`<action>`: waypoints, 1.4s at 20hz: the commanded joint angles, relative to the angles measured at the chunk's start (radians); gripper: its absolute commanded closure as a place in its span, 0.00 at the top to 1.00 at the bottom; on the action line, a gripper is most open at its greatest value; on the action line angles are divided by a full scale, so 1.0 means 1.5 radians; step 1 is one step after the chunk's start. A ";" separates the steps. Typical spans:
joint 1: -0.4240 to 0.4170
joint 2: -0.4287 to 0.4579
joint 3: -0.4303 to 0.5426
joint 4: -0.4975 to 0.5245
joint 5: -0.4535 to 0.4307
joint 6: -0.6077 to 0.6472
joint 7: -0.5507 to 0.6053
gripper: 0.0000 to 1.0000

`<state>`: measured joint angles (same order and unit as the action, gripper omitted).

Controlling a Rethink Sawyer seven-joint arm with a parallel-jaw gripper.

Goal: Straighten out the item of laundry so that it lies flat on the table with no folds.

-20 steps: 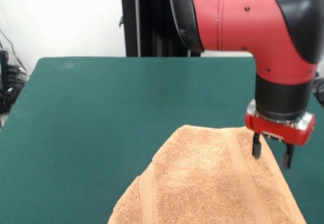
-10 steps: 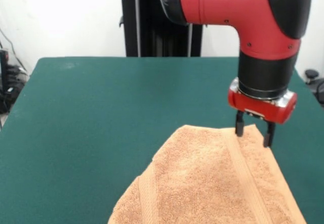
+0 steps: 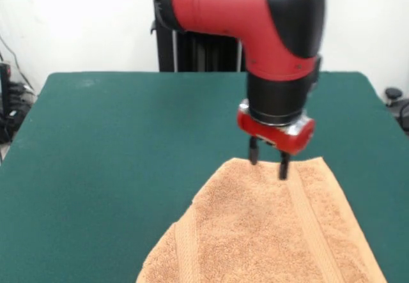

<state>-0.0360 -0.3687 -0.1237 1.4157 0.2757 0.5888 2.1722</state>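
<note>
The item of laundry (image 3: 262,232), an orange-tan terry towel with woven bands, lies on the dark green table (image 3: 115,155) at the lower right of the front view and runs off the bottom edge. Its left part looks folded over, with a band running along the fold. My gripper (image 3: 268,166) hangs from the red arm just above the towel's far edge. It is open, with two dark fingers apart and nothing between them.
A black stand (image 3: 192,40) rises behind the table's far edge. Cables (image 3: 13,110) hang at the left side of the table. A small dark object (image 3: 393,94) sits past the table's right edge.
The arm has swung left across the towel's far edge, from its right corner toward the middle. The gripper stays open. The towel has not moved.
</note>
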 commanded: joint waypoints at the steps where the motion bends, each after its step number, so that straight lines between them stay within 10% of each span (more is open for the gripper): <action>1: -0.026 0.059 0.072 0.122 -0.048 -0.063 0.002 1.00; 23: -0.105 0.101 0.159 0.118 -0.095 -0.172 0.012 1.00; 24: -0.104 0.102 0.157 0.112 -0.103 -0.176 0.010 0.00; 28: -0.090 0.098 0.141 0.104 -0.107 -0.165 0.017 0.00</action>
<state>-0.1899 -0.3394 -0.0305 1.4958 0.1765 0.4074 2.1722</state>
